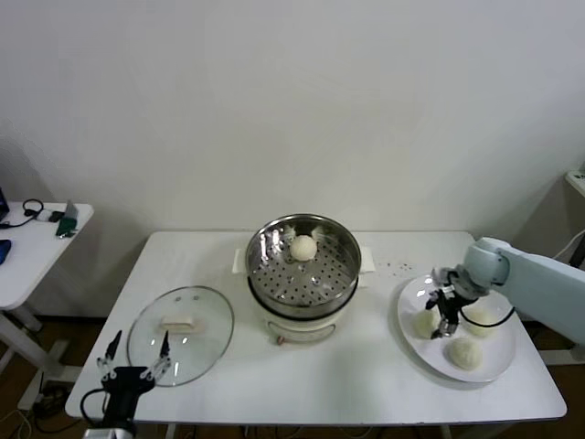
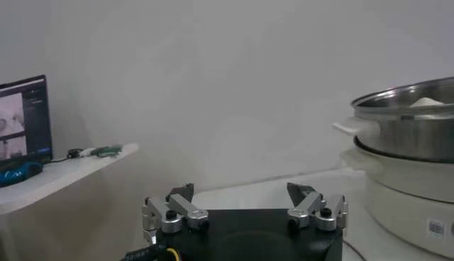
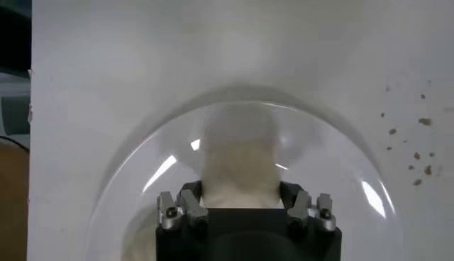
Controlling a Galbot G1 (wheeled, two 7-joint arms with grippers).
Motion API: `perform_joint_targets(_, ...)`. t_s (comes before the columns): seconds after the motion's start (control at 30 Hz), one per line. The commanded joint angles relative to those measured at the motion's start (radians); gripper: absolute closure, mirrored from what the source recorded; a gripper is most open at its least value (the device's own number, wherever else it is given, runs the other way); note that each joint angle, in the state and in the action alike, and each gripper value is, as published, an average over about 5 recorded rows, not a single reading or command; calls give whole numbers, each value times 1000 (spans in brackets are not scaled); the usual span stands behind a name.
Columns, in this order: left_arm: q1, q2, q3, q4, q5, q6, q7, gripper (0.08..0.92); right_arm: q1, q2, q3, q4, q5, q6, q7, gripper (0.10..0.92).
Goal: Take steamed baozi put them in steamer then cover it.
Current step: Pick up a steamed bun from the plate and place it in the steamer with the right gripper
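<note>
One baozi (image 1: 303, 247) lies in the shiny perforated steamer (image 1: 343, 265) on its white pot base at the table's middle. Three more baozi sit on the white plate (image 1: 498, 364) at the right, two of them in plain sight (image 1: 464, 353) (image 1: 480, 320). My right gripper (image 1: 445, 315) is down on that plate. In the right wrist view its fingers press both sides of a cream baozi (image 3: 237, 159); the right gripper (image 3: 239, 190) is shut on it. The glass cover (image 1: 206, 343) with its cream handle (image 1: 179, 323) lies flat at the left. My left gripper (image 1: 132, 370) (image 2: 245, 202) waits open at its front edge.
Dark crumbs (image 1: 395, 266) dot the table between steamer and plate. A small side table (image 1: 37, 240) with cables and devices stands at the far left. The white wall runs close behind the table.
</note>
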Motion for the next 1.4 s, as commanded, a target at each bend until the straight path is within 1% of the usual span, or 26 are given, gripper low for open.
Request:
perform_joint_targets(0.03, 2, 1, 2, -6, 0, 1, 0, 177, 292, -8, -189, 16, 194, -5, 0, 313)
perform_joint_targets(0.17, 3, 1, 9, -11, 0, 0, 0, 177, 562, 49, -393, 16, 351, -4, -8, 313)
perform_joint_targets(0.27, 4, -1, 17, -12, -7, -3, 0, 177, 731, 133, -541, 18, 467, 16, -26, 313)
perform_joint_targets(0.37, 7, -6, 25, -15, -25, -7, 1, 177, 854, 220, -623, 20, 560, 34, -40, 313)
perform_joint_targets(0.5, 13, -5, 35, -19, -34, -14, 3, 177, 873, 303, -596, 29, 631, 10, -29, 313)
perform_joint_targets(0.67, 19, 4, 38, -24, -35, -17, 3, 177, 827, 429, -549, 24, 711, -34, 18, 313)
perform_joint_targets(0.8, 26, 6, 39, -25, -35, -23, 2, 177, 757, 514, -509, 6, 734, -62, 61, 313)
perform_joint_targets(1.03, 32, 11, 36, -18, -35, -29, 1, 177, 633, 634, -471, -16, 726, -99, 116, 308)
perform_joint_targets(1.23, 32, 10, 38, -14, -35, -29, -2, 177, 532, 723, -447, -32, 689, -118, 144, 309)
perform_joint_targets(1.4, 31, 12, 37, -16, -34, -29, -3, 177, 450, 773, -420, -83, 644, -121, 152, 307)
